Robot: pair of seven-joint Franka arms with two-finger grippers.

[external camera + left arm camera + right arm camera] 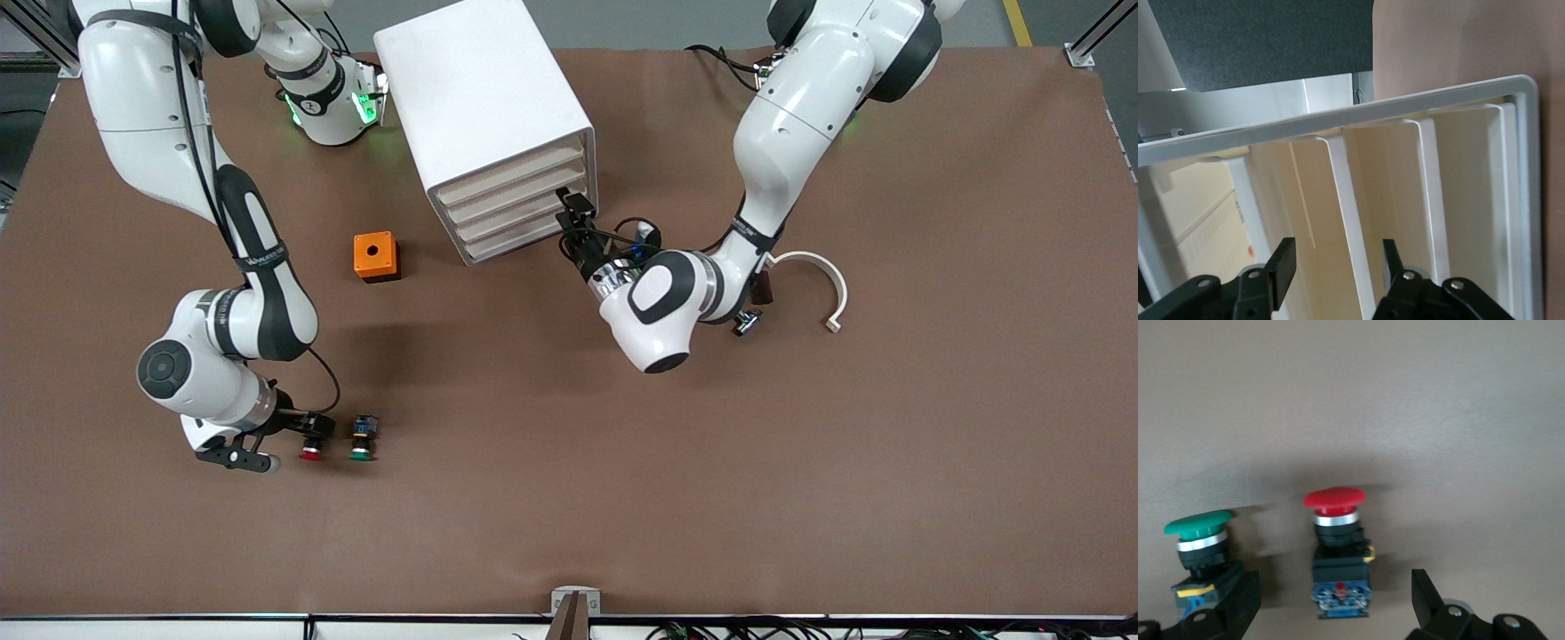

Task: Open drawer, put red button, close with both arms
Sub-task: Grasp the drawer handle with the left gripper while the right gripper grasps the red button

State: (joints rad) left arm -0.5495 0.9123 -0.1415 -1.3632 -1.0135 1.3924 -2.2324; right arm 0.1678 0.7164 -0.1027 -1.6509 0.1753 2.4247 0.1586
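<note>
Right gripper (307, 436) is low at the red button (311, 452), fingers spread with the button's body between them and nothing pinched yet. The button lies on the bench (622, 498), well nearer the front camera than the drawer unit (498, 124), about 7 o'clock from the orange box (375, 256). The green button (362, 440) sits just beside it at 3 o'clock, and one finger (1238, 597) is in the slot between the two.

Left gripper (1335, 267) is spread at the drawer fronts, straddling one white divider (1351, 227); no drawer looks pulled out.

To do this well, I'd:
- centre on the black-and-blue body, not the cap
- close slowly so the green one isn't nudged
- lift straight up
- get the drawer open before carrying over
</note>
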